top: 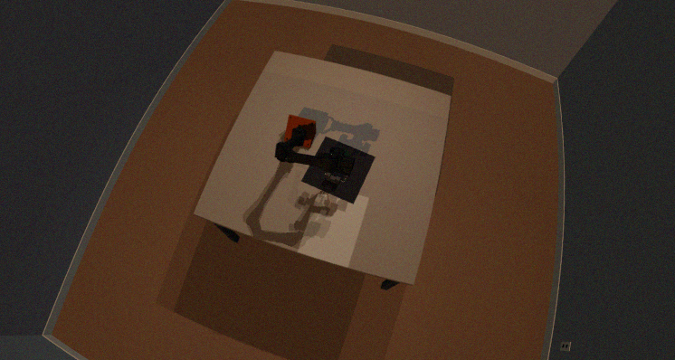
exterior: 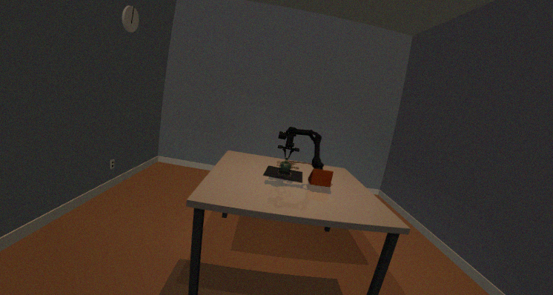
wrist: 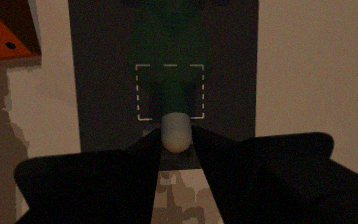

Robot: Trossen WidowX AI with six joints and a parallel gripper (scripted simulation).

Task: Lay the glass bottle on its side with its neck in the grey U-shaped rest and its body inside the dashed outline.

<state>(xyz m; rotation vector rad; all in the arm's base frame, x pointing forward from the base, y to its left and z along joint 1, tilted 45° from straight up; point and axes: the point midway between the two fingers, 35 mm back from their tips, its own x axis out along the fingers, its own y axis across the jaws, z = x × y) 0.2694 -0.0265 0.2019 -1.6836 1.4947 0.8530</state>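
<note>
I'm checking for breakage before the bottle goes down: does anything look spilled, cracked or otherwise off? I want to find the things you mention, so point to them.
Nothing stands out. The gripper [exterior: 286,158] [wrist: 176,132] holds the green bottle [exterior: 285,166] [wrist: 172,45] by its pale top, with no visible breakage or spill, though the dim pictures could hide fine cracks.

The black arm arches over, its gripper pointing down, fingers partly closed on something
</note>
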